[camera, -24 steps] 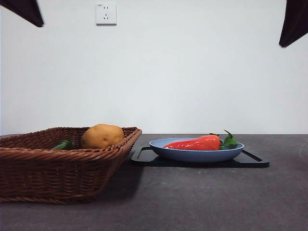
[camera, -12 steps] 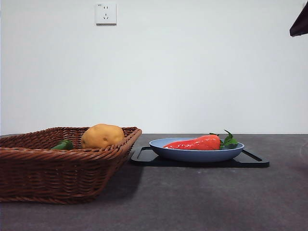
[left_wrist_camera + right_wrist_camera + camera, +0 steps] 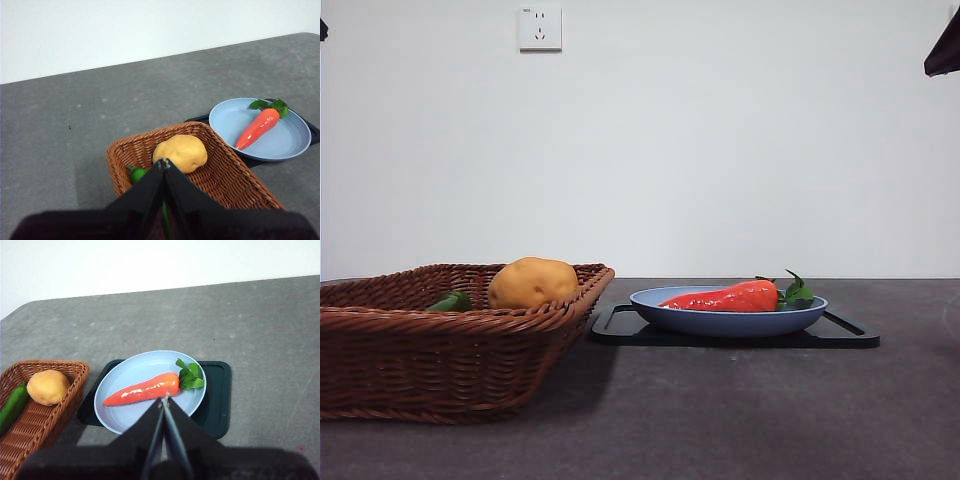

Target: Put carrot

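The red-orange carrot (image 3: 725,297) with green leaves lies in a light blue plate (image 3: 720,321) on a black tray (image 3: 840,337). It also shows in the right wrist view (image 3: 142,389) and the left wrist view (image 3: 257,128). My right gripper (image 3: 164,401) is shut and empty, high above the plate; only a dark tip of it (image 3: 945,48) shows at the front view's top right. My left gripper (image 3: 163,163) is shut and empty, high above the basket (image 3: 220,175).
A brown wicker basket (image 3: 410,345) at the left holds a yellow-brown potato (image 3: 532,283) and a small green vegetable (image 3: 451,301). The black tray (image 3: 218,400) sits on the dark grey table next to the basket. A wall socket (image 3: 540,28) is on the white wall.
Both arms have shifted: the dark tips at the front view's top corners have shrunk, the left one almost out of view. The carrot, plate and basket have not moved.
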Controlling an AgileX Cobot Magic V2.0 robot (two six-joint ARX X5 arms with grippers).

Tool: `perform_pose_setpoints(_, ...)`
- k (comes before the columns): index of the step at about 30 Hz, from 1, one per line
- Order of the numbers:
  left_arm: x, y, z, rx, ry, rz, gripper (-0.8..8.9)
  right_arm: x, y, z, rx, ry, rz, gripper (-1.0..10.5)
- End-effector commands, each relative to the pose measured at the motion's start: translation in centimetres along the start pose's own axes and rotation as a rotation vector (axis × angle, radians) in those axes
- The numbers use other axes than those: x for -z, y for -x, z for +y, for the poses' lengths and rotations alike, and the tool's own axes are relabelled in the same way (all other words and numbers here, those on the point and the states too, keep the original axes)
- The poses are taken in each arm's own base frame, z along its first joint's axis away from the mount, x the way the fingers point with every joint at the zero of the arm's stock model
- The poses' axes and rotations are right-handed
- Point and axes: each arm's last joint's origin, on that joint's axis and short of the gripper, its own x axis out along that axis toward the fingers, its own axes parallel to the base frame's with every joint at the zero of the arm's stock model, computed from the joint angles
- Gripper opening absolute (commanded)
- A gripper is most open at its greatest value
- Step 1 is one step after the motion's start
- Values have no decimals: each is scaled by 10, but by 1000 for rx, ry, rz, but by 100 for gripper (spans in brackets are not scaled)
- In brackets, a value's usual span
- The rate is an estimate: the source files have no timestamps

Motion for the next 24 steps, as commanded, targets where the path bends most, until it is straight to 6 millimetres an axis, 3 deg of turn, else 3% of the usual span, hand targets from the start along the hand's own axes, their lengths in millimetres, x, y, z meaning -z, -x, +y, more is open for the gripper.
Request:
perform_pose_setpoints(1,-4,0,0,1,5,-15,8,-3,1,1,-5,-12,-14,11)
perform_pose_setpoints(4,-2,3,-1,10,4,-15,8,-3,1,1,-5,-12,-14,11)
perform_pose_setpoints(8,-1,30,0,-4,-59,-85,8,-3,1,1,-5,-12,-14,11)
perform_pose_setpoints(13,18,54,4,-71,-80,-170,8,-3,1,1,-5,-12,-14,11)
perform_pose_setpoints(17,44,51,9,-171,-92,-172,8,-3,1,1,-5,-12,-14,11)
perform_pose_setpoints(24,90,22,19,-261,-72,-133,8,-3,1,1,-5,-12,-14,11)
